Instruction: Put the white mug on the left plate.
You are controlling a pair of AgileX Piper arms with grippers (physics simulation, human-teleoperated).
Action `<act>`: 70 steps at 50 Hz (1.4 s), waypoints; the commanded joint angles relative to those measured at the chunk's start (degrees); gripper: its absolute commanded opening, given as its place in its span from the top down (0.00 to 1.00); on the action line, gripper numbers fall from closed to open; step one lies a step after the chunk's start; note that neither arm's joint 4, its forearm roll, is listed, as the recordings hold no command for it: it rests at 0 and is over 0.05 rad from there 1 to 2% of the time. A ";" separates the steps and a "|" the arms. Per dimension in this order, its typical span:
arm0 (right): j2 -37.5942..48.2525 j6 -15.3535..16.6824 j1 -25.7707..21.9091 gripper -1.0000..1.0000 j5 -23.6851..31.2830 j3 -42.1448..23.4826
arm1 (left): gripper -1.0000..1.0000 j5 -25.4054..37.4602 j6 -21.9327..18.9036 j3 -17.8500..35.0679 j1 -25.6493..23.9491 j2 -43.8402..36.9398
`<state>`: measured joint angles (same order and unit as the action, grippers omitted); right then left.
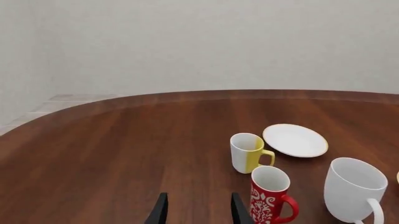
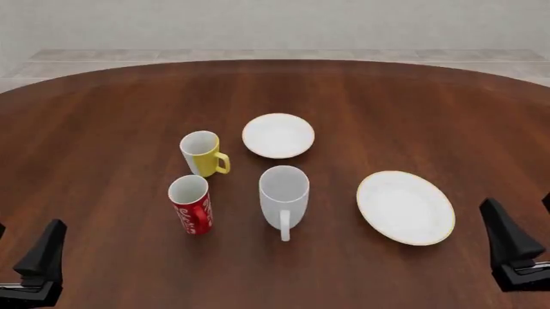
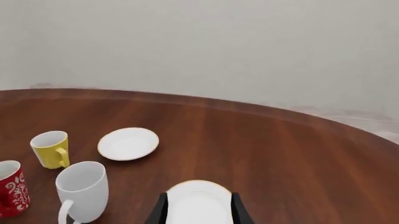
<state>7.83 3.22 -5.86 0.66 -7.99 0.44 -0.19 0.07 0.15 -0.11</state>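
White mug (image 2: 284, 195) upright at 6 o'clock of left plate (image 2: 277, 135), apart; left gripper (image 1: 195, 211) and right gripper (image 3: 197, 210) both spread, empty.

White mug (image 2: 284, 196) right side open; red mug (image 2: 190, 205) crowds left.

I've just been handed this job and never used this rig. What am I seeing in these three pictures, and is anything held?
Two simulated robot arms work at a brown wooden table. The front view looks down from behind them; the other two come from cameras behind each gripper. The left gripper and right gripper are open, holding nothing. Standing upright are a tall white mug, a yellow mug and a red patterned mug. The smaller-looking gold-rimmed white plate lies beyond the white mug, a larger-looking one to its right.
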 commanded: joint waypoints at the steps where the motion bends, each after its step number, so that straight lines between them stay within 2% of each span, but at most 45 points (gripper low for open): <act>1: 3.17 0.51 -2.89 0.00 2.06 -3.81 | 0.00 0.00 0.06 0.01 0.23 -0.01; 14: 2.51 -0.80 -6.42 0.00 7.53 -8.81 | 0.00 -0.18 0.19 0.03 0.46 -0.16; 28: 6.02 -2.20 -10.31 0.00 8.43 -11.67 | 0.00 -0.23 0.31 0.03 0.51 -0.16; 33: 7.53 -4.56 -12.67 0.00 8.13 -12.46 | 0.00 -0.04 0.35 0.00 0.57 0.00; 70: 18.93 -3.03 -20.24 0.00 4.48 -17.90 | 0.00 -0.39 0.68 0.11 1.57 0.09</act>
<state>23.62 -0.18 -24.35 6.12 -24.45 0.10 0.45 0.15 1.50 -0.03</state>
